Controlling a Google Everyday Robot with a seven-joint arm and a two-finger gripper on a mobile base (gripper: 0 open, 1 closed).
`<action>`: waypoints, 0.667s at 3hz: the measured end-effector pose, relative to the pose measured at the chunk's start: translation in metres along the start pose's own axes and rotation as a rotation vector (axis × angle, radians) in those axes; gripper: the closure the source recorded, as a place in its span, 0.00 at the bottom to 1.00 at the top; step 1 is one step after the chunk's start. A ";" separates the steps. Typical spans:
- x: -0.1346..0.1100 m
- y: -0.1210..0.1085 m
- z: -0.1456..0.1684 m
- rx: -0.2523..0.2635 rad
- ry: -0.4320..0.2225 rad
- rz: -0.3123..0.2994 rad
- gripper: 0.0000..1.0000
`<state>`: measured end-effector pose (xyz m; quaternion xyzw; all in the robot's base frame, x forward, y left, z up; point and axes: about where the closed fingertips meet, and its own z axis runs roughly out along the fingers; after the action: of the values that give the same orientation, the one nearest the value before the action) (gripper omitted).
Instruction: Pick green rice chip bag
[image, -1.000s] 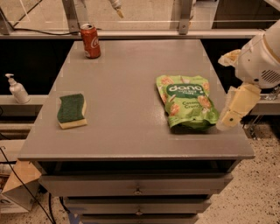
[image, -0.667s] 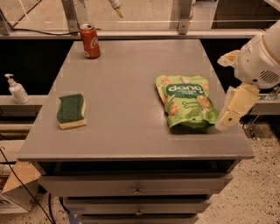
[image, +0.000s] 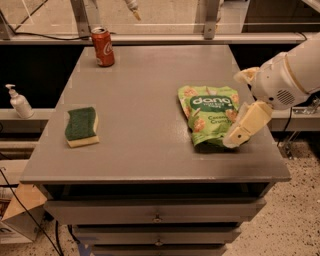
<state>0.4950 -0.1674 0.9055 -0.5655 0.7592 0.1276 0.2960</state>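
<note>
1. Camera view: the green rice chip bag lies flat on the right side of the table. The gripper hangs at the bag's near right corner (wide open).
2. A red can stands upright at the far left, well apart from the bag.

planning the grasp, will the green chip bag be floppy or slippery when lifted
The green rice chip bag lies flat and crinkled, so it is probably floppy and light. Its glossy film may be slippery. The hand is at its edge.
</note>
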 end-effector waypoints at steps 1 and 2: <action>-0.010 -0.009 0.040 -0.026 -0.059 0.044 0.00; -0.007 -0.016 0.073 -0.050 -0.062 0.086 0.00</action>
<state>0.5333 -0.1286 0.8535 -0.5351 0.7700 0.1766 0.2993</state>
